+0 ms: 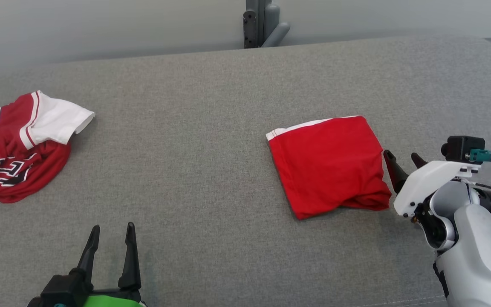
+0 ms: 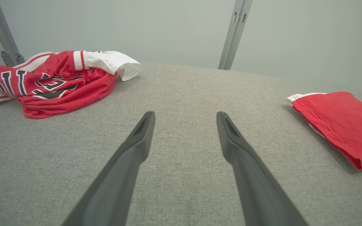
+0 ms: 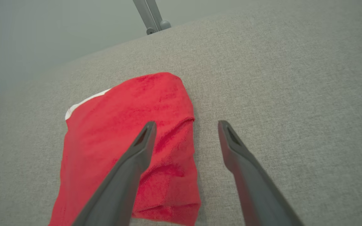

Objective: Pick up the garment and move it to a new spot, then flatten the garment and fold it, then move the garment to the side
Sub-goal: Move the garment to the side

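Garment [image 1: 328,164] folded, just beside rt claw [image 1: 400,154], jaws apart, lt claw [image 1: 112,228] apart too

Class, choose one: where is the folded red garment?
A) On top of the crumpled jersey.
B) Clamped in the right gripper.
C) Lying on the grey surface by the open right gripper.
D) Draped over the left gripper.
C: the folded red garment lies flat on the grey surface, the right gripper open at its edge, gripping nothing.
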